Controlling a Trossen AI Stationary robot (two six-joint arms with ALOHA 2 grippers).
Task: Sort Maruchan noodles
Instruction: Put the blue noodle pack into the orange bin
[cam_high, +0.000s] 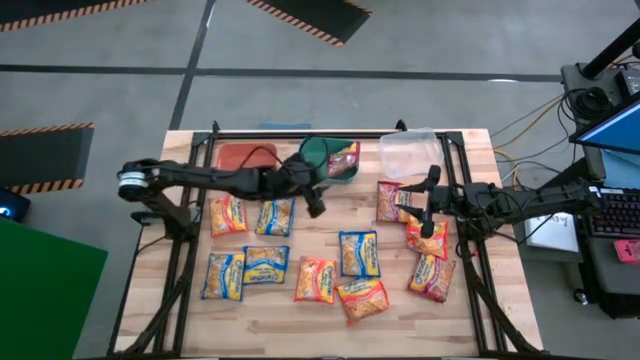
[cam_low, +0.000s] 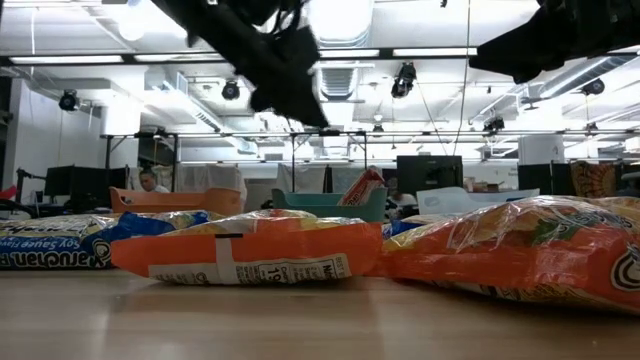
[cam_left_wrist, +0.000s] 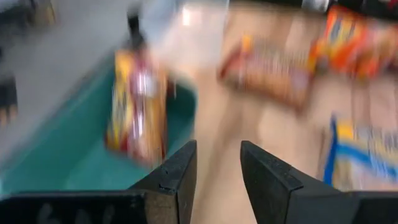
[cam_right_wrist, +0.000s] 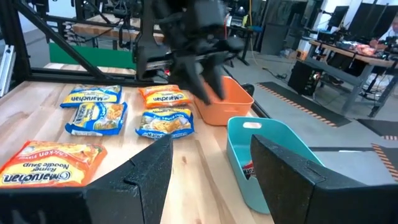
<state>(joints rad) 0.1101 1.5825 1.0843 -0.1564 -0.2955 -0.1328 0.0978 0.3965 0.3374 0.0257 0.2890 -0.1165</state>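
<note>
Left gripper (cam_left_wrist: 217, 149) is empty, fingers apart with nothing between them. It hangs just at the near side of the green bin (cam_high: 318, 150). Right gripper (cam_right_wrist: 211, 146) is also spread wide and empty, over the right-hand group of packets.

One maroon packet (cam_high: 346, 160) is already in the green bin, leaning on its wall. A second maroon packet (cam_high: 389, 201) lies flat on the table between the two grippers. Its long axis runs from near edge to far edge. It is just beside the right gripper, on that gripper's left, and well apart from the left one, so the right arm is nearer. From that packet the green bin is to the left and toward the far edge. The clear bin (cam_high: 410, 152) is closer to it, straight toward the far edge.

Nearest packet to the left gripper is a blue packet (cam_high: 275, 217), on its left and slightly nearer the front edge.

Count, from the high view:
- blue packets: 4, all on the table's left and middle
- orange packets: 4, all on the table, one of them on the right by the right gripper
- maroon packets: 3, one binned and two loose
- bins: 3 along the far edge; orange bin (cam_high: 240, 155) and clear bin look empty

Probably ten packets left to sort.
</note>
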